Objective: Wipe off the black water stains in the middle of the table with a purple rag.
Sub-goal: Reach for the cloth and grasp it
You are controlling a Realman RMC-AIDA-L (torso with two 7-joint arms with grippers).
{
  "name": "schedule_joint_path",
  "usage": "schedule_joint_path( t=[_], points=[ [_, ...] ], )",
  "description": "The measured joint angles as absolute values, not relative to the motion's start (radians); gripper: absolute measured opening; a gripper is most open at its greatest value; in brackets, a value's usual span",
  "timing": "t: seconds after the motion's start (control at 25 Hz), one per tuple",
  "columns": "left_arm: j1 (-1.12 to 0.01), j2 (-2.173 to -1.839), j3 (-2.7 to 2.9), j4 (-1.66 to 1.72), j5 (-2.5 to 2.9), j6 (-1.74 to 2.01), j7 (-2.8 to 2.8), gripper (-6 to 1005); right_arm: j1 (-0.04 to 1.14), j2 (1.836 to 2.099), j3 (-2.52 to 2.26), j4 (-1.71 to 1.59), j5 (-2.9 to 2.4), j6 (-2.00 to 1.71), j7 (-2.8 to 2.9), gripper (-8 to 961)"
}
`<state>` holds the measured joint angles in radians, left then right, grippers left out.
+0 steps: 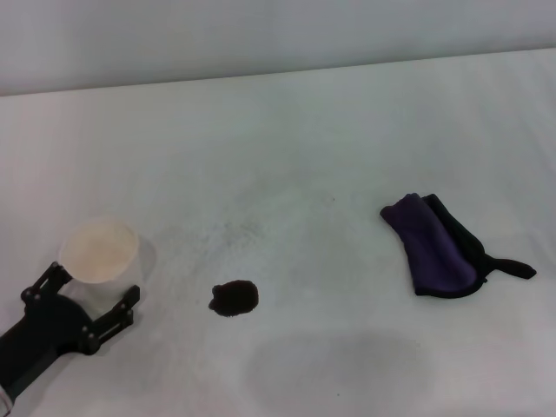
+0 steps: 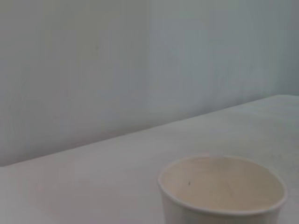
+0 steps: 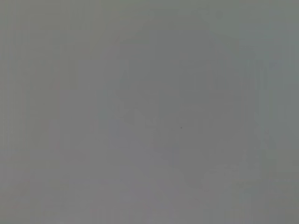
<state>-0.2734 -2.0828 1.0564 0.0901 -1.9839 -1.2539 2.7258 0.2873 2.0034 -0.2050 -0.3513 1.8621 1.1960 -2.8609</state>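
White tabletop is seen beneath a plain pale wall. Taking the black water stains as landmark: nearest the robot and to their left, the left end effector is held with fingers apart around the base of a paper cup; whether the cup is touched cannot be told. The purple rag lies well to the stains' right, slightly farther off, untouched. The right end effector is not seen. If the cup is knocked over, the wiping path could be blocked.
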Motion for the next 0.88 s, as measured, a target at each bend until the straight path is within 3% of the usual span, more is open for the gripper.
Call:
schedule_joint_path(
  t=[0.52,0.88],
  points=[
    [-0.153,-2.085,1.049,0.086,-2.081,-1.357,2.787,880,0.301,2.004,-0.267,-0.347,1.862,1.194,-2.792,853],
    [-0.118,-2.085,1.049,0.031,-2.249,-1.531,2.779,879,0.268,2.003,-0.400,-0.511,1.838,1.134,-2.136,852]
  ],
)
